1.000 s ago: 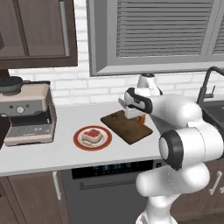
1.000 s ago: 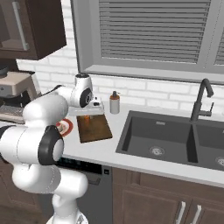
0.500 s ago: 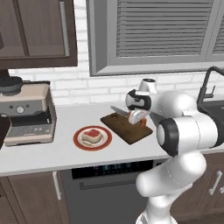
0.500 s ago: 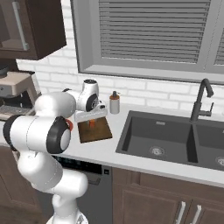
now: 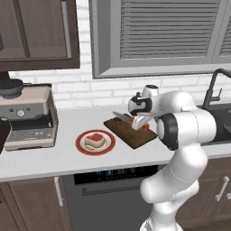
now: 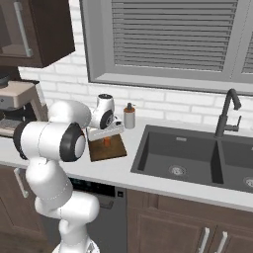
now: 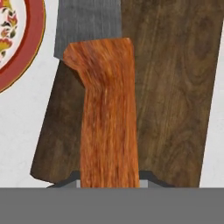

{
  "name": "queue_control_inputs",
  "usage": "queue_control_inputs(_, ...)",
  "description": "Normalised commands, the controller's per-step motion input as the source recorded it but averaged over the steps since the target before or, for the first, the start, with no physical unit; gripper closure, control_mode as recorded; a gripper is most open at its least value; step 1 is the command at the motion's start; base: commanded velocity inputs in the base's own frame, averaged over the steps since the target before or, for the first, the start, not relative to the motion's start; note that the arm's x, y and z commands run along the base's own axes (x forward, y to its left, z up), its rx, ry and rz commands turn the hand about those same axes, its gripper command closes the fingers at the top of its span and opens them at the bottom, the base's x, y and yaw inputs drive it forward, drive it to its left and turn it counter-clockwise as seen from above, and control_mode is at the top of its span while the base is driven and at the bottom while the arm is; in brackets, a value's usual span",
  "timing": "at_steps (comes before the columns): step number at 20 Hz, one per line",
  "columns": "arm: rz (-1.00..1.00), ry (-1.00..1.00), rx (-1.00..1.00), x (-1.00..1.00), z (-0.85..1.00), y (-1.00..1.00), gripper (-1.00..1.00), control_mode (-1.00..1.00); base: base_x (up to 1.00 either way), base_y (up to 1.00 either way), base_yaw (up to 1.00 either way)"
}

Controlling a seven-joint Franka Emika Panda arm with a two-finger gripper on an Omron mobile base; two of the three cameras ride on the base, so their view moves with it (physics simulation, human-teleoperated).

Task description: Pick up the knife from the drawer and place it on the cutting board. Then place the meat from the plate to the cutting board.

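Hand view: knife (image 7: 107, 109) between closed jaws, over cutting board (image 7: 175, 96).

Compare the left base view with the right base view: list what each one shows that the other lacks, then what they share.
Left base view alone: the round red-rimmed plate carrying the red slab of meat, and the grey blade of the orange-handled knife.

Right base view alone: most of the dark double sink basin and a small brown-topped bottle by the wall.

Both: the dark brown wooden cutting board, the hand shut on the knife above it, and the espresso machine.
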Motion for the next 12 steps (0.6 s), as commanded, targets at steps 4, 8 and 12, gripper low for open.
queue_control_inputs(4,-0.05,0.00,0.04,0.02,-0.15,0.00,1.00,-1.00,0.00,0.00,0.00)
queue_control_inputs(8,0.00,0.03,0.03,0.00,-0.26,-0.04,1.00,-1.00,0.00,0.00,0.00)
queue_control_inputs(12,0.00,0.04,0.01,0.06,-0.20,-0.33,1.00,-1.00,0.00,0.00,0.00)
